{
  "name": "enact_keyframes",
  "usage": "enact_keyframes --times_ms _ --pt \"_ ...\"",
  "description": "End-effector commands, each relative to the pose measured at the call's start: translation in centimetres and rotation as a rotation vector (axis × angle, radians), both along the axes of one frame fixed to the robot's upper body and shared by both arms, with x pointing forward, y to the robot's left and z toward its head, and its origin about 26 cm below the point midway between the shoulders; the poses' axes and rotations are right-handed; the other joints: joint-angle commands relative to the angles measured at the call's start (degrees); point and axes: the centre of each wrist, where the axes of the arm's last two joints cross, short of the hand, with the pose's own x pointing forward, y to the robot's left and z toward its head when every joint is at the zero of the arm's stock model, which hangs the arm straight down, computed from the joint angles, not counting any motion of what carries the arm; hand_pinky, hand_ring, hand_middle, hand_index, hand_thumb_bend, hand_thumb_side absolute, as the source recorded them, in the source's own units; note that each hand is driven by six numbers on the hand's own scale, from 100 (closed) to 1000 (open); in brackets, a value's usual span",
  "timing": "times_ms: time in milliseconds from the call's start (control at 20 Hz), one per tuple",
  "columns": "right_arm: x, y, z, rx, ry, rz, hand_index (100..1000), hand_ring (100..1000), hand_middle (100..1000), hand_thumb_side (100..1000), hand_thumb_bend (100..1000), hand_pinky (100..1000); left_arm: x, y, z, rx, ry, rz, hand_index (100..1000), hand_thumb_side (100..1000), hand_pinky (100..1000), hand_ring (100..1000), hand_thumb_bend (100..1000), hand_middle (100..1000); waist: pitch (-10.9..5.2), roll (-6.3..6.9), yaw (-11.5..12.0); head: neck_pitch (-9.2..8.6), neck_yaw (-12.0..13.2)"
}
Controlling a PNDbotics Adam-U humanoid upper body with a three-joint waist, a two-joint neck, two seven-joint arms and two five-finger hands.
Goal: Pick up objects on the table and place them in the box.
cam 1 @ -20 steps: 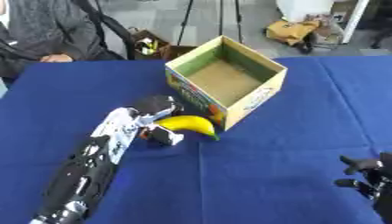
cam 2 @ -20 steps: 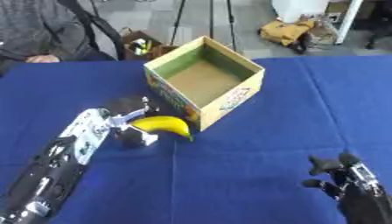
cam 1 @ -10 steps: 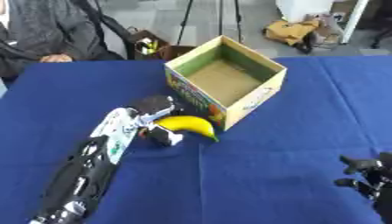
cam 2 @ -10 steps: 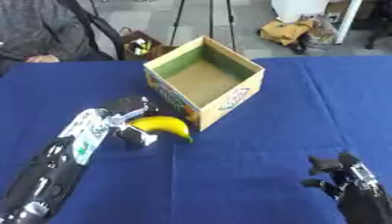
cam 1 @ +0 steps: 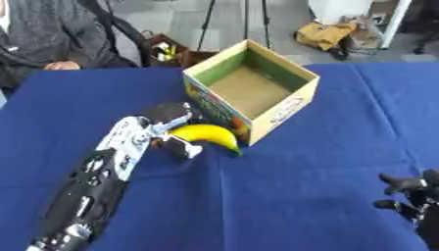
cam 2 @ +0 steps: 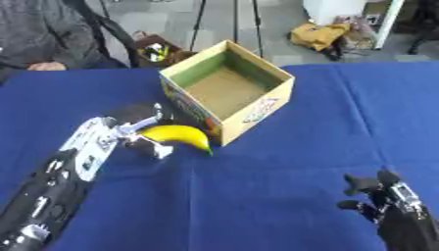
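Curved yellow banana lying on the blue-clothed table, just beside the near corner of the open cardboard box with green inner walls and printed sides, still outside it. Box interior bare as far as visible, brown floor showing, nothing placed yet. Black-and-silver left hand at the banana's left end, fingers curled against and under the fruit, thumb side over the top; probably grasping it, though contact partly hidden and whether the banana has left the cloth hard to tell. Black right hand idle near the lower right corner, well apart from banana and box, fingers up and relaxed, holding nothing.

No other loose object seen on the table, so the banana apparently the only item left. Pick-up barely under way at best; lift, carry over the near rim and release inside the box all remaining. Short trip, with the box wall directly beside the fruit to clear on the way up
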Motion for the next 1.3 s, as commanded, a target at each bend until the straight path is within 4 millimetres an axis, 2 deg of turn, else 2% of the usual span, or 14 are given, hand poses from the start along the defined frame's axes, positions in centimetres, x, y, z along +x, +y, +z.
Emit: enact_keyframes --times_ms 50,550,800,1100,1300 --pt "0.1 -0.3 0.6 -0.005 -0.019 -0.002 626 964 537 836 100 653 0.0 1.4 2.9 -0.001 -0.07 0.018 731 343 696 556 100 516 -1.13 -0.04 0.14 -0.12 -0.22" --pt "0.1 -0.3 0.6 -0.008 -0.02 -0.003 626 964 537 836 100 653 -0.3 1.9 5.7 -0.046 -0.093 -0.009 725 375 691 549 100 510 -1.18 0.11 0.07 -0.65 -0.48" --pt "0.1 -0.3 0.6 -0.008 -0.02 -0.002 626 964 537 836 100 653 -0.4 2.0 6.2 -0.057 -0.088 -0.013 725 376 691 548 100 509 -1.17 0.12 0.04 -0.73 -0.47" --pt "0.2 -0.3 0.7 -0.009 -0.025 0.001 626 964 537 834 100 653 -0.4 1.9 7.3 -0.083 -0.1 -0.031 721 442 688 543 100 504 -1.11 -0.02 0.02 -1.28 -0.47" --pt "0.2 -0.3 0.8 -0.009 -0.026 0.001 626 964 537 834 100 654 -0.5 1.9 7.8 -0.086 -0.106 -0.036 719 434 688 542 100 503 -1.09 -0.07 -0.03 -1.43 -0.45"
